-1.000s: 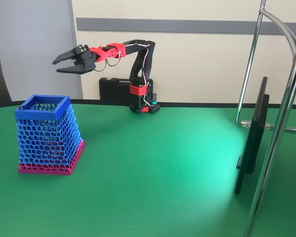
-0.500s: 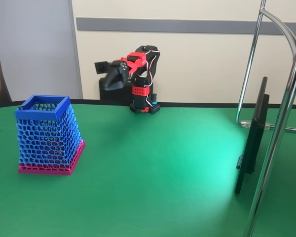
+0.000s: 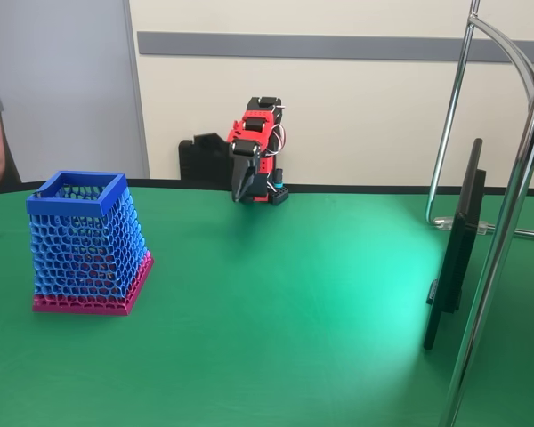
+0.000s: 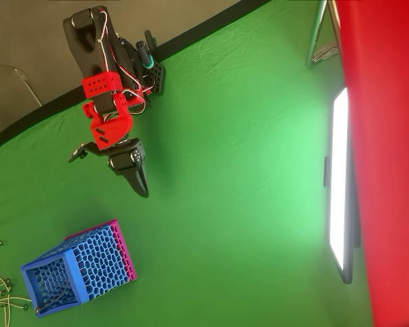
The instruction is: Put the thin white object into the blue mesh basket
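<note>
Blue mesh basket (image 3: 87,242) interior unclear — gripper (image 3: 240,188) shut

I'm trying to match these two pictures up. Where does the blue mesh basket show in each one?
Fixed view: the blue mesh basket stands upright at the left on the green table, left of and nearer the camera than the arm.
Overhead view: the basket sits at the lower left, below the gripper, and looks tilted from this angle.
Shared landmark: the red and black arm, at the table's black-edged border in both views.
</note>
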